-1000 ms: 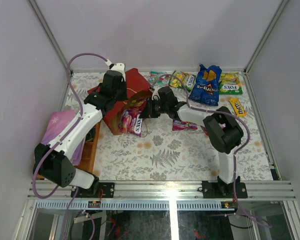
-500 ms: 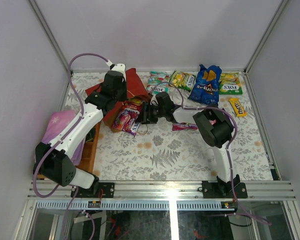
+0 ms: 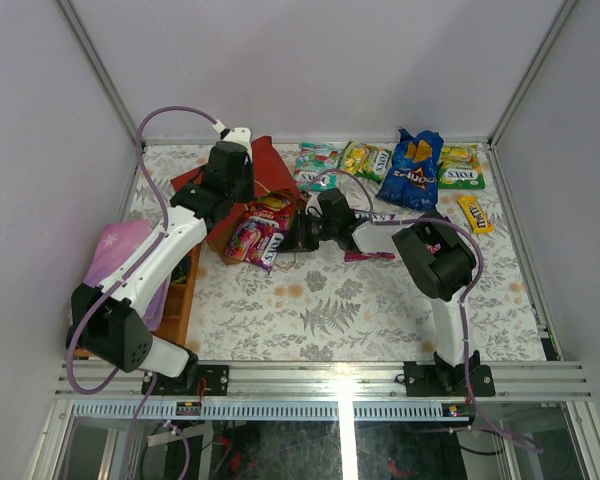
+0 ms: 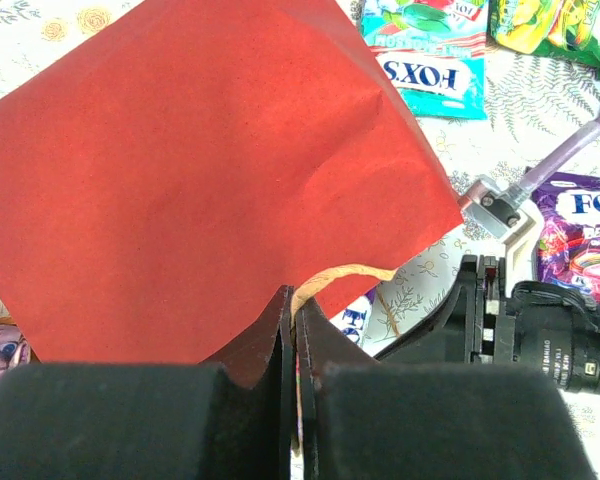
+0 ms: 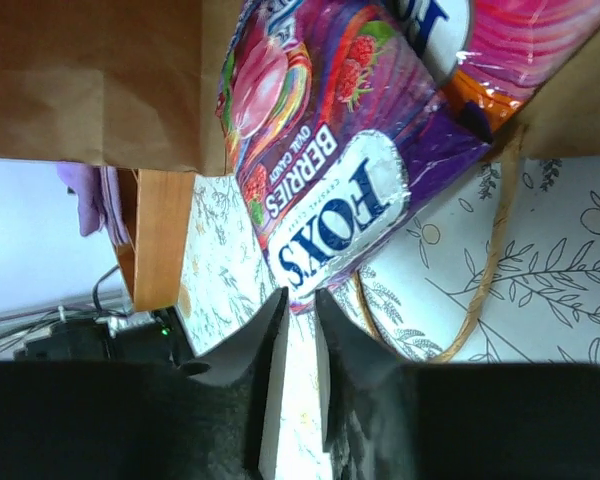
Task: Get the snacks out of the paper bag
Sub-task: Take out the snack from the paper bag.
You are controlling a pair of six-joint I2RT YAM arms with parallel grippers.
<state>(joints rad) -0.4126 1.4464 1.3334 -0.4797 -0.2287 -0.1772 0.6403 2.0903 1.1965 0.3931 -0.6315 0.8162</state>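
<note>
The right gripper (image 5: 298,300) had its jaws drawn nearly together on the lower seam of the purple berry packet (image 5: 330,190), the corner seemingly pinched between the tips at the bottom of the wrist view. That packet lay half out of the paper bag (image 4: 210,170), whose brown mouth filled the top of that view. The left gripper (image 4: 295,305) was clenched on the bag's rim beside a string handle (image 4: 345,272), holding the red side up at the upper left of the desk (image 3: 330,300).

To do this well, the right arm should probably draw the packet straight out along the desk while the left pins the rim. So thin a corner grip could slip, and the loose handle lay close to the tips.

A teal pack (image 3: 315,155), a blue chip bag (image 3: 412,172) and a yellow bar (image 3: 475,212) already lay outside, upper right.

Against a second before, the bag had folded flatter, the packets at its mouth sat further left, and the right elbow had swung inward.
</note>
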